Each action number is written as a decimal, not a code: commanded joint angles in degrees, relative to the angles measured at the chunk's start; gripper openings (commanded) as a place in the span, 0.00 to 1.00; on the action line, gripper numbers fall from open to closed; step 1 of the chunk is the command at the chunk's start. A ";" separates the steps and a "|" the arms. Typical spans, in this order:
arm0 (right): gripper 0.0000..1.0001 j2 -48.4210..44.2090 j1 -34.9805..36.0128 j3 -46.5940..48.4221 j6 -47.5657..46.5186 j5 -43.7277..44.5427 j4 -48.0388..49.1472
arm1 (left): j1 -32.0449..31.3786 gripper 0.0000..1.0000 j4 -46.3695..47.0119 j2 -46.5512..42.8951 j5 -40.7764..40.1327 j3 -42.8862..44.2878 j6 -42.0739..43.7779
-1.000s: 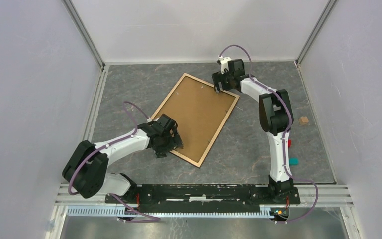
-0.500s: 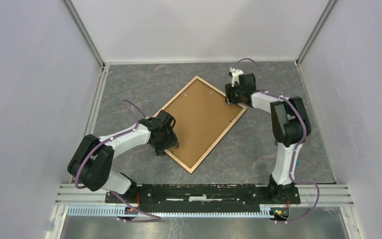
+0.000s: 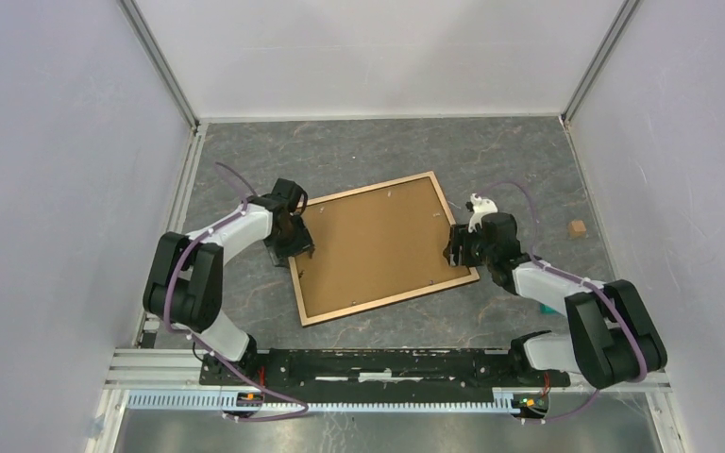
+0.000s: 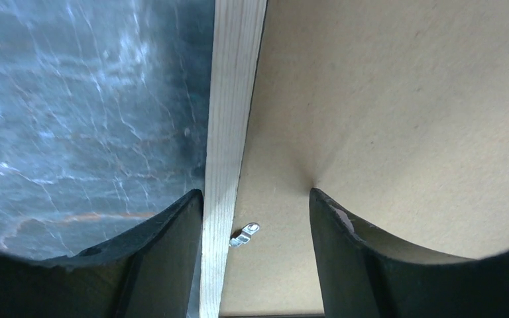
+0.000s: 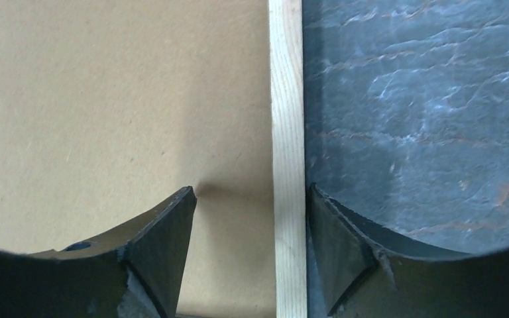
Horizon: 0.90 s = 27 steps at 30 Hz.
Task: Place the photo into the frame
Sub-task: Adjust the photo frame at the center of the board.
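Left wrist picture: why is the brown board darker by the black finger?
Left wrist view: the left pincer casts a soft shadow on the backing board; right wrist view: the same beside the right pincer; top view: fairly even light.

Tan frame [image 3: 387, 301] flat, back up.

Left tool [image 3: 295, 251] and right tool [image 3: 453, 247] both hang low, pointing down, jaws parted
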 commanded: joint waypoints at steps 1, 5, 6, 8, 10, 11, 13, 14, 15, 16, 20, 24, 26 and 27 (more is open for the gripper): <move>0.73 -2.91 1.43 1.84 1.39 -0.56 -10.90 | 1.55 0.66 -0.07 -0.11 -2.69 4.03 7.18; 0.91 -4.95 1.37 9.29 -1.72 8.04 -17.63 | 2.41 0.68 -0.58 -0.53 -3.24 4.39 9.01; 0.98 -5.32 1.36 10.30 -1.68 9.87 -17.52 | 2.42 0.68 -0.78 -0.65 -3.14 4.47 9.53; 0.98 -4.79 1.35 12.62 -1.16 11.35 -17.07 | 2.48 0.68 -0.77 -0.89 -3.25 4.70 10.86; 0.98 -1.84 1.34 16.46 -1.41 8.26 -17.64 | 2.40 0.67 -1.08 -0.51 -4.33 5.05 12.42; 0.98 0.44 1.35 18.37 -1.55 6.66 -18.28 | 2.44 0.67 -1.20 -0.27 -4.99 5.22 12.98; 0.98 5.27 1.27 23.24 -1.20 4.73 -21.91 | 2.53 0.65 -1.69 0.25 -5.61 5.58 13.64; 0.98 7.22 1.31 25.40 -0.84 4.51 -23.34 | 2.53 0.64 -1.71 0.45 -5.42 5.59 14.05; 0.98 9.07 1.33 26.64 -0.29 4.55 -23.77 | 2.53 0.63 -1.62 0.58 -5.43 5.54 14.45; 0.98 10.44 1.31 27.29 0.21 5.04 -23.73 | 2.53 0.62 -1.44 0.86 -5.72 5.52 14.73; 0.90 15.40 1.39 31.08 0.96 6.09 -23.61 | 2.66 0.54 -1.27 2.35 -5.37 6.02 15.34; 0.89 21.03 1.51 35.95 2.02 12.13 -26.30 | 2.66 0.52 -0.81 2.89 -4.50 5.59 15.01; 0.90 23.38 1.52 38.27 2.71 14.38 -27.56 | 2.68 0.52 -0.68 2.97 -3.57 5.67 14.94; 0.90 24.22 1.52 39.25 3.40 15.10 -27.93 | 2.62 0.52 -0.68 2.98 -3.58 5.68 15.00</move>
